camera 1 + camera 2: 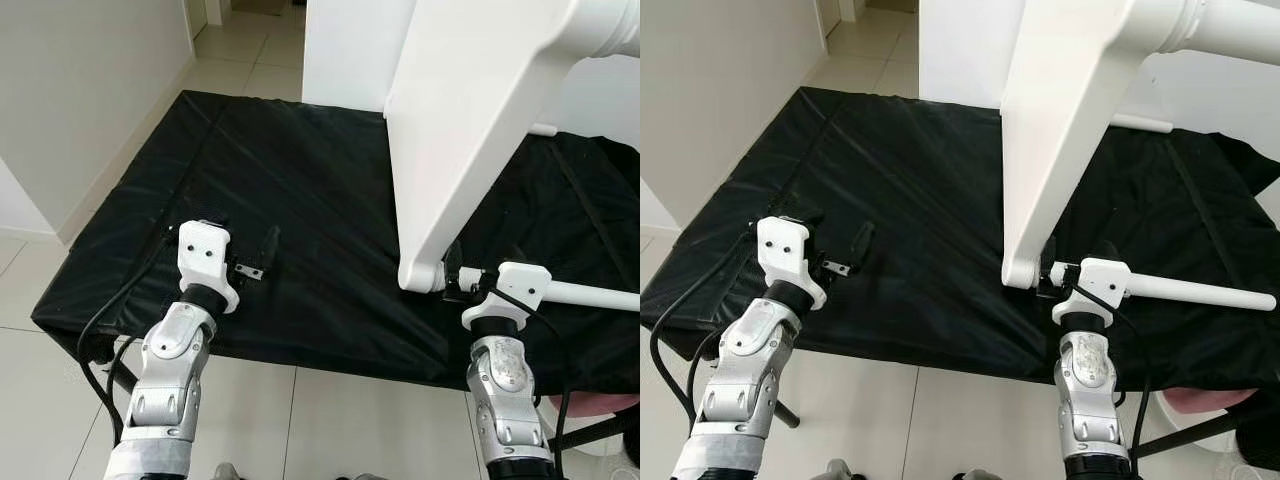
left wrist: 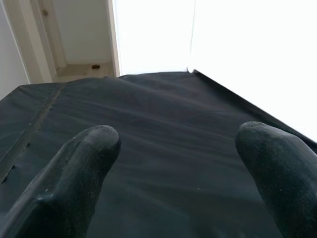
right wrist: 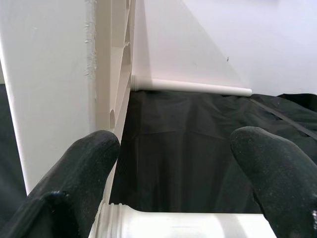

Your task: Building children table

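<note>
No readable txt, labels, brands, nos. or signs are showing anywhere in these views.

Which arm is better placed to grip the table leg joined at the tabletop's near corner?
The right. Its gripper sits open at that leg; the left gripper hovers over bare black cloth.
</note>
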You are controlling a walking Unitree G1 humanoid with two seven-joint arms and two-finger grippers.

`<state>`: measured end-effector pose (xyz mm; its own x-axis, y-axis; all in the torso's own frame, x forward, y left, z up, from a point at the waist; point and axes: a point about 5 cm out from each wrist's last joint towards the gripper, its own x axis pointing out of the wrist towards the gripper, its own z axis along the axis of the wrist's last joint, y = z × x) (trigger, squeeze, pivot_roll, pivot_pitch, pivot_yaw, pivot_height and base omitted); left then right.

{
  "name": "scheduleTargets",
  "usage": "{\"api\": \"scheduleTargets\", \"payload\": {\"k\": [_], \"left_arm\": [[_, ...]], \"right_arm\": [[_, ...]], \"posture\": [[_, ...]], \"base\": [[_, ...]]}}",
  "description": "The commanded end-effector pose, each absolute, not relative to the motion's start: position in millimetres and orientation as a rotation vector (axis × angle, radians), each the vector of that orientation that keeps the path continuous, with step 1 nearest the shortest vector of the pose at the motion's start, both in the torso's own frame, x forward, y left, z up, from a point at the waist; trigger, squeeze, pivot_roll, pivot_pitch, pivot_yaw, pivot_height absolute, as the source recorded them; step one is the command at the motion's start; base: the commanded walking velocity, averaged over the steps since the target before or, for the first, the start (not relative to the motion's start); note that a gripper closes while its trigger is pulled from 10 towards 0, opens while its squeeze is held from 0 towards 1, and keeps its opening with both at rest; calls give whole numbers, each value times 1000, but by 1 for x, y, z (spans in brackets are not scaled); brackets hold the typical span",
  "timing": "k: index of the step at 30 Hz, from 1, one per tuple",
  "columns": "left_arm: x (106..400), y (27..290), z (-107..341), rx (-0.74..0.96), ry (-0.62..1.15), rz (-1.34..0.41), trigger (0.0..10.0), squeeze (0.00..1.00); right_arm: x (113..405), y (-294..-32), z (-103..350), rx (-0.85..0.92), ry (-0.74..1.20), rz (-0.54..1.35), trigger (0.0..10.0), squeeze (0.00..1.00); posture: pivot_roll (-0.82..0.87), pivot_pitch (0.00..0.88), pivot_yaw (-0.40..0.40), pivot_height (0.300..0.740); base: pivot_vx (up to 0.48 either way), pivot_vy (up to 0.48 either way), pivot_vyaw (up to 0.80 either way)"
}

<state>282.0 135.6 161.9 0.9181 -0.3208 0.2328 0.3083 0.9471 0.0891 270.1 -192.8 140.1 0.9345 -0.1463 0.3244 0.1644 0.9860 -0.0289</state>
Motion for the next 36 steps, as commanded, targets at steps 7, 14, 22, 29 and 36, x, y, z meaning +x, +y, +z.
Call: {"api": "scheduleTargets", "payload": {"k": [7,14,22,29,36], "left_arm": [[275,146,160,49,-238,-253,10000,0],[266,138,160,35,-249,-314,10000,0],[265,135,160,31,-249,-354,10000,0],[263,135,160,69,-247,-389,10000,0],[259,130,161,54,-254,-423,10000,0]], "right_arm": [[267,-180,135,-57,-306,-96,10000,0],[250,-188,124,-66,-264,-114,10000,90],[244,-193,119,-78,-250,-137,10000,27],[248,-169,117,-49,-238,59,10000,43],[253,-162,116,-50,-226,118,10000,4]], "posture": [[24,79,-33,740],[21,73,-30,740],[17,63,-14,740],[24,51,-8,740],[33,33,-29,740]], "base": [[0,0,0],[0,0,0],[0,0,0],[0,0,0],[0,0,0]]}}
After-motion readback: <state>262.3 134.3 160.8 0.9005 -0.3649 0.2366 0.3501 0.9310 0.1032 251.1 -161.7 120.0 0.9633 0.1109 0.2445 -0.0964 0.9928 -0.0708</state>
